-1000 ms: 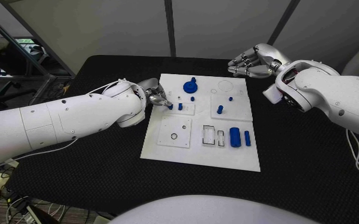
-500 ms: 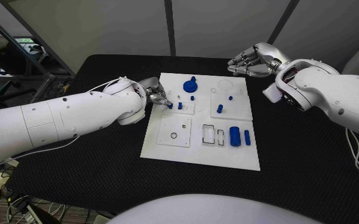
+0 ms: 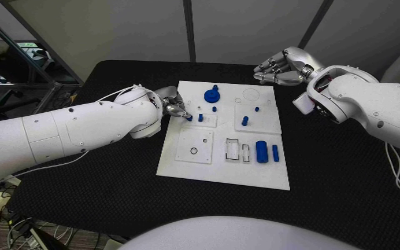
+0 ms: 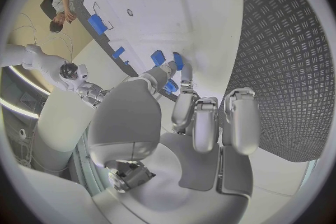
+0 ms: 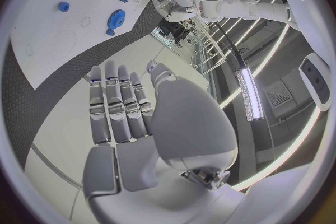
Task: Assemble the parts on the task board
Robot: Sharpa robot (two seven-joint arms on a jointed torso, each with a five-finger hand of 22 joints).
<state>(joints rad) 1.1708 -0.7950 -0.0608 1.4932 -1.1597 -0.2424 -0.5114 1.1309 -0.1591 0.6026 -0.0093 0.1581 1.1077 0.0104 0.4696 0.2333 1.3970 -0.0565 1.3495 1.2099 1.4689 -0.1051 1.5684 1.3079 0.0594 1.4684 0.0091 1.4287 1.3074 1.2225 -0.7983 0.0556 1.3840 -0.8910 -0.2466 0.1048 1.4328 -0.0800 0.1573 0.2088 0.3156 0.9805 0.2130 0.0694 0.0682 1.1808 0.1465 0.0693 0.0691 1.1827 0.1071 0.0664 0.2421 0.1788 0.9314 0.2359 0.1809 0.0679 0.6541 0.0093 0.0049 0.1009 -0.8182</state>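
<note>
Black matting covers the table (image 3: pixel 100 203), which carries the white task board (image 3: pixel 223 172) at its centre within reach of both arms. Blue parts (image 3: pixel 262 152) lie or stand across the board, apparently staged for insertion. The left hand (image 3: pixel 174 109) sits at the board's left edge, fingertips (image 4: pixel 183 79) against a small blue peg (image 3: pixel 190 118); whether it grips the peg cannot be told. The right hand (image 3: pixel 281 69) hovers beyond the board's far right corner, fingers curled in, holding nothing, presumably parked clear.
</note>
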